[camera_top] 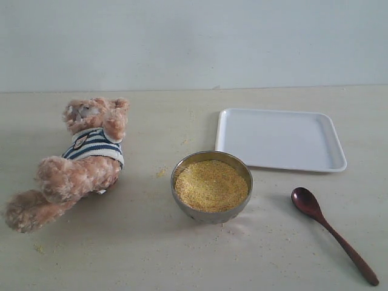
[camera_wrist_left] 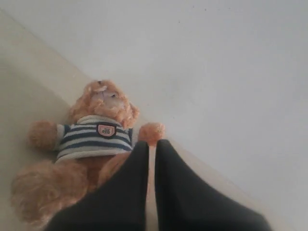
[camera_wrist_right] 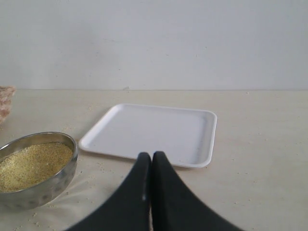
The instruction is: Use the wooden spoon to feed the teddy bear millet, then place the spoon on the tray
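A plain pale wall (camera_top: pixel 194 42) backs the beige tabletop (camera_top: pixel 139 254) (faintly streaked); light soft, even.

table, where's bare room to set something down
The tray is empty. Bare table lies camera-side of the steel bowl, between teddy bear and wooden spoon, and between bear and tray. Tightest where bowl, tray and spoon meet.

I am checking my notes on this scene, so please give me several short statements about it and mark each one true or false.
1. The round steel bowl holds yellow millet. True.
2. The slim dark reddish-brown wooden spoon lies on the flat white rectangular tray. False: it lies on the table, off the tray.
3. The fluffy light-brown teddy bear wears a striped shirt. True.
4. Both grippers are open. False: the left gripper and the right gripper are shut, holding nothing.
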Controlling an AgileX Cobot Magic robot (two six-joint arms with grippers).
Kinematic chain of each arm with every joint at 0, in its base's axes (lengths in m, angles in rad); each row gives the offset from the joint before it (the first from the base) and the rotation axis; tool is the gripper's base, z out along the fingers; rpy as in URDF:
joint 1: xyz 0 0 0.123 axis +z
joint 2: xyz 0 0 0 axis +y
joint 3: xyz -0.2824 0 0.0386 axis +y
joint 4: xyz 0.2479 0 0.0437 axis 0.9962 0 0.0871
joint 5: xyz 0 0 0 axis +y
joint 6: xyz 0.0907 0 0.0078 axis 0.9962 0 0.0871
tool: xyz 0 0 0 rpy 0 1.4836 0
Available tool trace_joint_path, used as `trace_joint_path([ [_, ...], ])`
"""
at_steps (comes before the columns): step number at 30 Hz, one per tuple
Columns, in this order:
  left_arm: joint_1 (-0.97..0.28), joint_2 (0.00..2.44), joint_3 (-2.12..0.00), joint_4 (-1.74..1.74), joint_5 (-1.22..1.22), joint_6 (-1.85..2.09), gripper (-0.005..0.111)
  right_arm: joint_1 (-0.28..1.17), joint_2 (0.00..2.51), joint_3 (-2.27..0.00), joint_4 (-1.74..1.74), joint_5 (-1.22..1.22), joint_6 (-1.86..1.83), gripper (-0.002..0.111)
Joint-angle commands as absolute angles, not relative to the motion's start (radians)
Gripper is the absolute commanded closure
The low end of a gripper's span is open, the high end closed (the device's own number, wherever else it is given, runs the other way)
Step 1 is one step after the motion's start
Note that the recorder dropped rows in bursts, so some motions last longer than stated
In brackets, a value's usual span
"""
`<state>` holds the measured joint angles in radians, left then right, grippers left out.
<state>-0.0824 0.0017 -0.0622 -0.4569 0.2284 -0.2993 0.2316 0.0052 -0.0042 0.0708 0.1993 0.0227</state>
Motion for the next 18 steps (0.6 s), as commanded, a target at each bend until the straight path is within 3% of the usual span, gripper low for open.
trace_joint_path([
  [1,-0.091,0.031,-0.139,-0.467,0.278,-0.210,0.102,0.229,0.000,0.000,0.073,0.190,0.021,0.108],
  [12,-0.091,0.607,-0.423,-0.514,0.349,0.110,0.100,0.229,0.000,0.000,0.073,0.190,0.021,0.108],
  [15,-0.091,0.791,-0.532,-0.527,0.392,0.224,0.084,0.229,0.000,0.000,0.073,0.190,0.021,0.108],
  [18,-0.091,0.975,-0.654,-0.527,0.394,0.244,0.059,0.229,0.000,0.000,0.073,0.190,0.021,0.108],
])
